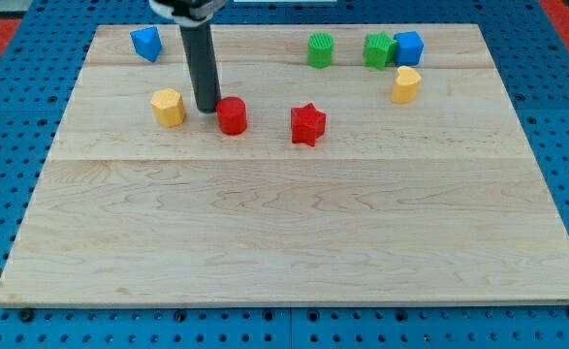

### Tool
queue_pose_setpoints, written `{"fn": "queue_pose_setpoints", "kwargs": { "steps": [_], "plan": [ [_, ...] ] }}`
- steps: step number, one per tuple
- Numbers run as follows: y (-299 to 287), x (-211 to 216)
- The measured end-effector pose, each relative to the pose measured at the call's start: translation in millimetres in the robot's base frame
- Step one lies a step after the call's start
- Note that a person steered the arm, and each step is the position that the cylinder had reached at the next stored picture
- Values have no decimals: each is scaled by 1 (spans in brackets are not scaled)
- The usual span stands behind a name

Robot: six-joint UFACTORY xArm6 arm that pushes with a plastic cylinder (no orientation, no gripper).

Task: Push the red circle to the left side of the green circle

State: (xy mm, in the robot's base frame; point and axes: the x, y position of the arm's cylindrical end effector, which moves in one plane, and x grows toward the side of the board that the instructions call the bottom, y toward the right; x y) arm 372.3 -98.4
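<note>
The red circle (232, 115) is a short red cylinder in the upper left part of the wooden board (294, 233). My tip (207, 108) stands just to its left, touching or nearly touching it. The green circle (320, 49) is a green cylinder near the view's top, up and to the right of the red circle. The dark rod rises from my tip to the view's top edge.
A yellow hexagon block (168, 107) lies left of my tip. A red star (307, 124) lies right of the red circle. A blue block (145, 43) sits top left. A green block (379, 49), a blue cube (408, 47) and a yellow block (406, 84) sit top right.
</note>
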Motion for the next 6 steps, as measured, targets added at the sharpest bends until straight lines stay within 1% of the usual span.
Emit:
{"fn": "queue_pose_setpoints", "kwargs": {
  "steps": [1,2,3,4,5,6],
  "plan": [
    [16,16],
    [-7,48],
    [48,52],
    [52,-12],
    [73,-36],
    [90,-24]
  ]
}}
